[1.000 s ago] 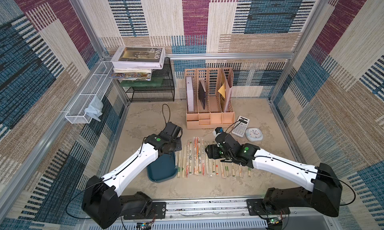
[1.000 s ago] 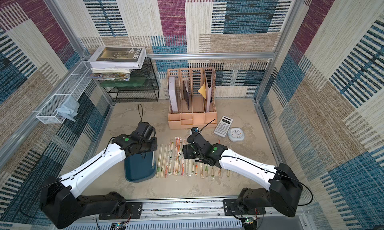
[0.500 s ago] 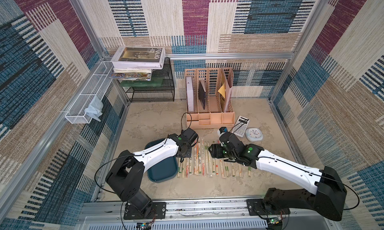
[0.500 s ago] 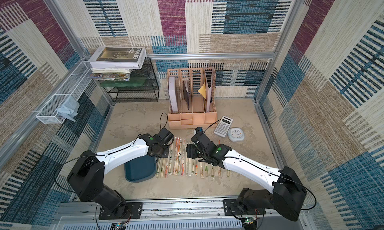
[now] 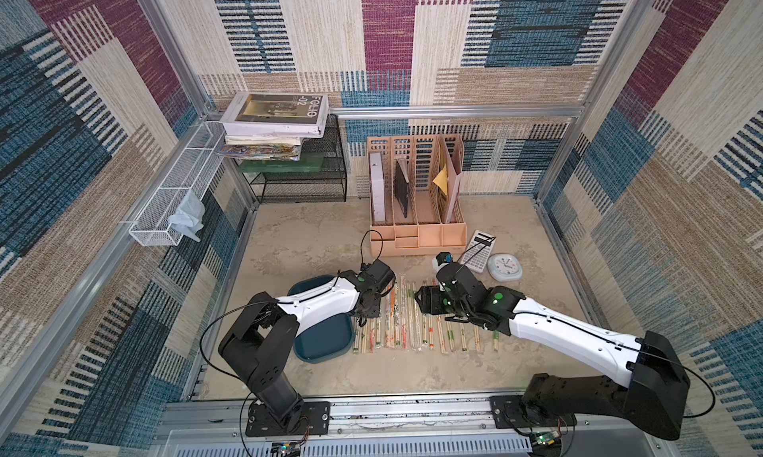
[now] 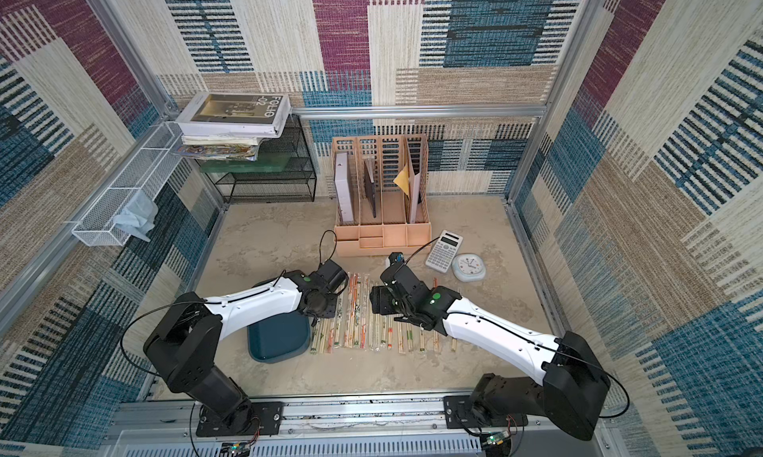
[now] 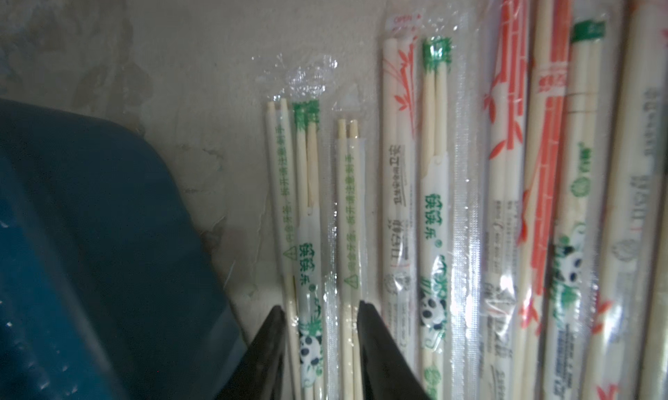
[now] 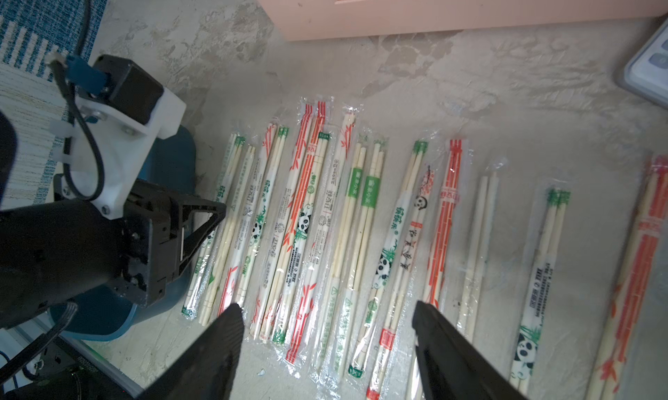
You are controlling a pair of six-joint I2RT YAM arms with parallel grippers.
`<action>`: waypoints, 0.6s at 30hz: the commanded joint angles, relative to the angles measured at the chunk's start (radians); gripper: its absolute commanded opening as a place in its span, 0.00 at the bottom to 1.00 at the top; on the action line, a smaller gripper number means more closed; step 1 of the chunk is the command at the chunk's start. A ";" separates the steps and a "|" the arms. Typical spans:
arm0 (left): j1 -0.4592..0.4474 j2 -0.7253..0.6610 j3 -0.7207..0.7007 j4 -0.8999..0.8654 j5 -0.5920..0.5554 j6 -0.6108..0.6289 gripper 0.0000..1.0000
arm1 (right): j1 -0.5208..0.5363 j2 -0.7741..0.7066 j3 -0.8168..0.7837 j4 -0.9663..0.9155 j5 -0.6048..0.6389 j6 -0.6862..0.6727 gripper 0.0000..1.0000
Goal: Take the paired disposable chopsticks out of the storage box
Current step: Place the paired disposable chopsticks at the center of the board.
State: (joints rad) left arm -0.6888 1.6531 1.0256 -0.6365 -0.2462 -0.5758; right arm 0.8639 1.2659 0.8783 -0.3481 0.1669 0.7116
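Down at table level with the left gripper (image 7: 320, 306), at the box-side end of the row: fingers (image 7: 260, 362) spread apart, straddling two sleeved pairs, one panda-printed and one green-lettered, clamped on neither (flat on the table (image 5: 313, 236), the pair of them). Over to the right gripper (image 8: 327, 306) now: hanging above the middle of the row, spread wide, nothing pinched between its fingers.

On to the paired disposable chopsticks (image 5: 413, 331): out on the tabletop, laid side by side in one long row, green, orange-red and panda prints all mixed together. Crowded and overlapping at the box-side end, more loosely spaced towards the far end. Same line-up in both top views, starting just beside the storage box (image 5: 326, 345) and running across beneath both wrists.

As for that box: dark teal, sitting flat, partly hidden under the left arm, one long side next to the first sleeve; touching or not, impossible to say.

Further back: peach file organiser (image 5: 417, 238) against the rear wall, calculator (image 5: 478, 250) and round clock (image 5: 504, 267) side by side near the right wrist, black wire rack (image 5: 303, 182) in the corner with books (image 5: 274, 116) stacked on top.
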 commanded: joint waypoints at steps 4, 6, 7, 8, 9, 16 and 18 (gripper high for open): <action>-0.004 -0.080 0.033 -0.033 0.025 0.005 0.42 | -0.012 -0.015 0.010 -0.015 0.009 -0.010 0.77; -0.004 -0.122 0.045 -0.048 0.023 0.001 0.47 | -0.026 -0.025 0.014 -0.025 0.015 -0.016 0.77; -0.004 -0.147 0.049 -0.057 0.020 0.001 0.48 | -0.036 -0.033 0.015 -0.034 0.019 -0.020 0.78; -0.004 -0.168 0.053 -0.063 0.014 0.003 0.48 | -0.048 -0.044 0.014 -0.040 0.020 -0.023 0.79; -0.003 -0.190 0.057 -0.073 0.004 0.002 0.51 | -0.059 -0.053 0.015 -0.046 0.023 -0.027 0.81; -0.002 -0.340 0.056 -0.145 -0.110 -0.008 0.71 | -0.169 -0.164 -0.007 -0.095 0.058 -0.047 0.96; 0.000 -0.387 0.048 -0.157 -0.143 -0.014 0.82 | -0.206 -0.199 -0.009 -0.113 0.073 -0.052 0.95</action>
State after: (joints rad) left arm -0.6918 1.3067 1.0775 -0.7448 -0.3138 -0.5751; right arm 0.6861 1.0985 0.8719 -0.4236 0.2031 0.6765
